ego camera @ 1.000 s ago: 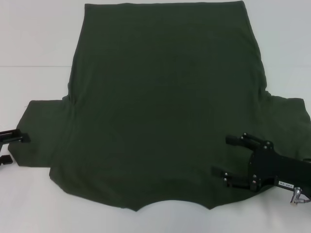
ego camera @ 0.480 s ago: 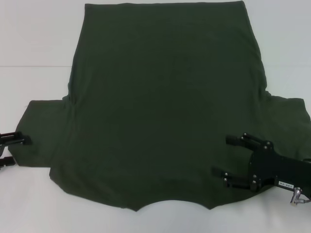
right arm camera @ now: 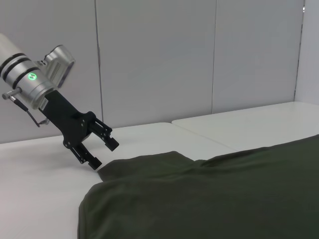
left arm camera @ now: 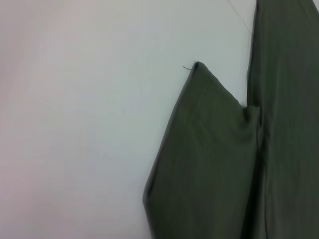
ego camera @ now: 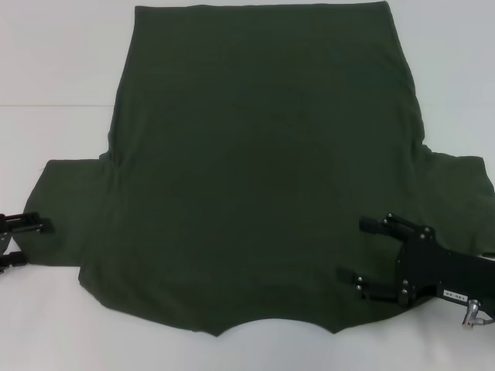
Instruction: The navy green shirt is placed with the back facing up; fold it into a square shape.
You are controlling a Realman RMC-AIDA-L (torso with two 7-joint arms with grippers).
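The navy green shirt (ego camera: 255, 170) lies spread flat on the white table (ego camera: 54, 62), with its curved neckline at the near edge and its hem far away. My left gripper (ego camera: 29, 241) is open at the outer edge of the left sleeve (ego camera: 66, 209), low over the table. The right wrist view shows that left gripper (right arm camera: 102, 149) tilted down, its jaws apart, just off the sleeve's corner. My right gripper (ego camera: 353, 247) is open above the near right shoulder of the shirt. The left wrist view shows only the sleeve (left arm camera: 209, 164), part of the shirt's body and bare table.
A seam (ego camera: 46, 104) crosses the white tabletop beside the shirt. Grey wall panels (right arm camera: 159, 59) stand behind the table's far side. Bare table runs along the near edge below the neckline (ego camera: 271, 352) and to the left of the sleeve.
My left gripper has drifted a little toward the near edge beside the sleeve. The right gripper and the shirt have not moved.
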